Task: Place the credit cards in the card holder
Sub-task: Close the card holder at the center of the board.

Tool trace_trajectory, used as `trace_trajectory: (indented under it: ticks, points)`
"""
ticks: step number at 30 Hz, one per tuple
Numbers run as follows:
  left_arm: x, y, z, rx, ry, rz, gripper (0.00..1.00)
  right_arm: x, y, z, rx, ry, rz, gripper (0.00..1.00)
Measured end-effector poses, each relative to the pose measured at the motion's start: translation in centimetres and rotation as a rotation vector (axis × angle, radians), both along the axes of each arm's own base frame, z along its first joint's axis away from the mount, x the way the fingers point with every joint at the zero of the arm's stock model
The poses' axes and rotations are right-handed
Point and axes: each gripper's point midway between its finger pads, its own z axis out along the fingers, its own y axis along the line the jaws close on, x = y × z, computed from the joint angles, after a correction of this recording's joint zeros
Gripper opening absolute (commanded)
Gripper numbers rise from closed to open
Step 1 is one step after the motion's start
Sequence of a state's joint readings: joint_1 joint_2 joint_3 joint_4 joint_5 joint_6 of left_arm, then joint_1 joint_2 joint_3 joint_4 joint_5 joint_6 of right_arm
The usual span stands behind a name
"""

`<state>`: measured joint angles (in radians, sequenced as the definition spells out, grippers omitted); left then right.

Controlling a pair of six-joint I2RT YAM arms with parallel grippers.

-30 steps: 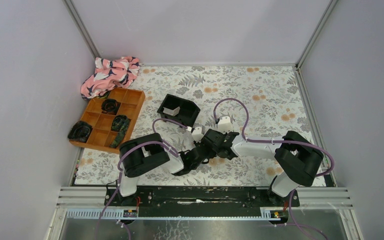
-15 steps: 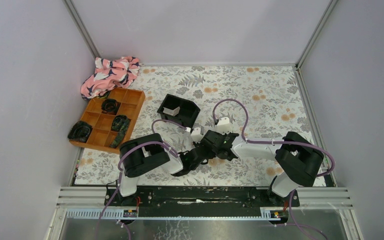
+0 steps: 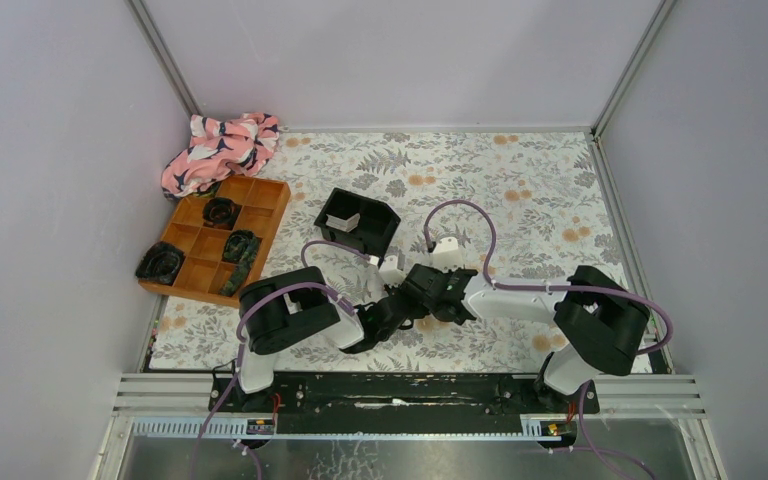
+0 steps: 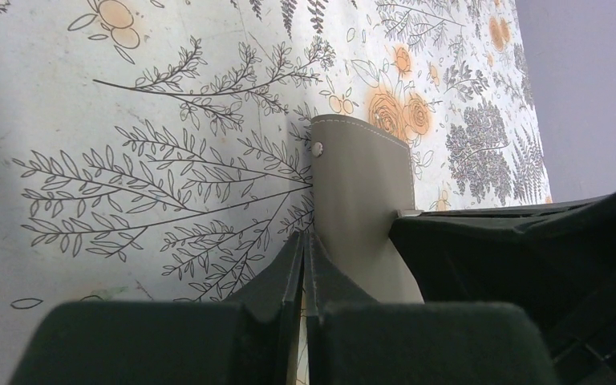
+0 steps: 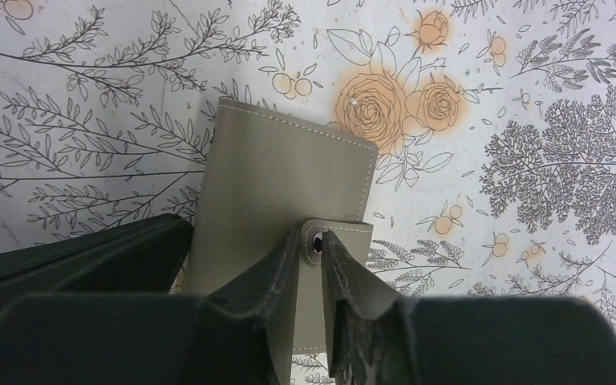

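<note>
Card holder (image 5: 289,168), left claw (image 4: 303,258) low, gripping edge, right claw (image 5: 314,245) low, slightly open at tab (image 5: 346,233)

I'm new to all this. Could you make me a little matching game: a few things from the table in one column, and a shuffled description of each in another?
Things:
1. card holder
2. pink cloth
3. black tray
4. orange tray

Descriptions:
A. bunched up in the far left corner
B. grey-taupe with stitched edges
C. divided into many compartments
D. oblong, open-topped, one single compartment

Pairs: 1-B, 2-A, 3-D, 4-C
</note>
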<state>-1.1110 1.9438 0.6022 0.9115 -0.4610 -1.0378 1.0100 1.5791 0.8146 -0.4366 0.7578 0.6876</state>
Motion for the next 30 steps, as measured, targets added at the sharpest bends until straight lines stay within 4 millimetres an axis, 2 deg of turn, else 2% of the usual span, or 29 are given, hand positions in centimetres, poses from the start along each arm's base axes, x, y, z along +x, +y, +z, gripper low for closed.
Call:
trace_trajectory:
  ticks: [10,30]
  points:
    - [-0.15,-0.09,0.02,-0.008,0.005,-0.007,0.05,-0.46,0.57,0.10,0.021,0.007,0.013,0.19]
    - [-0.15,-0.06,0.00,-0.013,0.006,-0.005,0.05,-0.50,0.31,-0.24,0.058,-0.012,-0.006,0.19]
